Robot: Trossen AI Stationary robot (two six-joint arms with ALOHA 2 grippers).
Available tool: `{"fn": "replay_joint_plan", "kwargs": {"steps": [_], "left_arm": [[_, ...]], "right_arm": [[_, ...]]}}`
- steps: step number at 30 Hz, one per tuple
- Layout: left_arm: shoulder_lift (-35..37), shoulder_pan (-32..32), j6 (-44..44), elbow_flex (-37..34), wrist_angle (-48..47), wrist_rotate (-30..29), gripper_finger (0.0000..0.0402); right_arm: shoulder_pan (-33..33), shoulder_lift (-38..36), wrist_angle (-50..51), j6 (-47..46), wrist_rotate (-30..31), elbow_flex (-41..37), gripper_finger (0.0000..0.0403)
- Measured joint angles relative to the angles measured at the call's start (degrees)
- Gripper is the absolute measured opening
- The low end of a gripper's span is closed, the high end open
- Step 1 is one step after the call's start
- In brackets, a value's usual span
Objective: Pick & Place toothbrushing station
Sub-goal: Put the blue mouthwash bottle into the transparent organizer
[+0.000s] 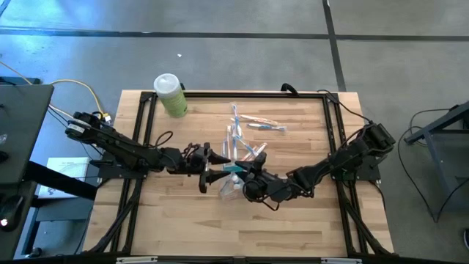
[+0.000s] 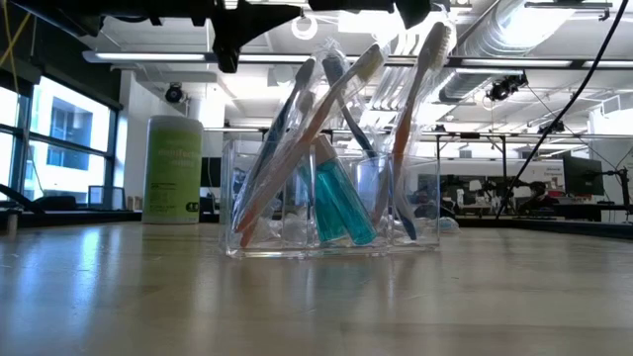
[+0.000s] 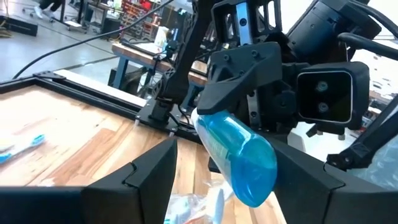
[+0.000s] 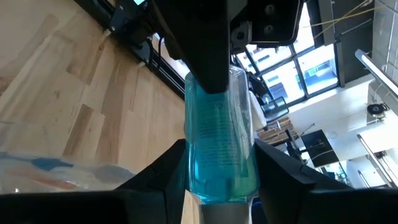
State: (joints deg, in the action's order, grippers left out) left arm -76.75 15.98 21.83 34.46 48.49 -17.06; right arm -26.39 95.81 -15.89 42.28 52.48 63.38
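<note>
A teal see-through tube [image 1: 233,169] hangs between my two grippers at the table's middle. My right gripper [image 4: 219,146] is shut on it. My left gripper [image 3: 225,149] is open, with a finger on either side of the tube's other end [image 3: 245,168]. The clear plastic holder [image 2: 425,198] stands on the table with several toothbrushes [image 2: 297,129] leaning in it. In the low view another teal tube [image 2: 341,203] shows tilted among them. More toothbrushes [image 1: 264,125] lie on the table toward the far edge. My right gripper pinches the tube's two sides [image 4: 221,180] between its fingers, near the end with the pale cap. The fingers come about level from the table's right, and the tube runs on past them toward my left gripper. Its lower end does not rest in the holder. My left gripper's fingers stand beside the tube's rounded end; a gap shows at one finger [image 3: 155,174], and I cannot tell whether the other touches.
A light-green bottle with a white cap [image 1: 170,95] stands at the far left corner and also shows in the low view [image 2: 173,168]. A black frame [image 1: 139,139] runs along the table's left, far and right sides. Bare wood lies toward the near edge.
</note>
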Motion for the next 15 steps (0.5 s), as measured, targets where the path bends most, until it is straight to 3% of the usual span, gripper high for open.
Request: {"fn": "replay_joint_plan", "kwargs": {"steps": [6, 15], "left_arm": [[0.0, -0.1, 0.1, 0.0, -0.1, 0.0, 0.0215], [0.0, -0.1, 0.9, 0.0, -0.2, -0.3, 0.0153]], "right_arm": [[0.0, 0.0, 0.0, 0.0, 0.0, 0.0, 0.0148], [0.0, 0.0, 0.1, 0.0, 0.1, 0.0, 0.0148]]}}
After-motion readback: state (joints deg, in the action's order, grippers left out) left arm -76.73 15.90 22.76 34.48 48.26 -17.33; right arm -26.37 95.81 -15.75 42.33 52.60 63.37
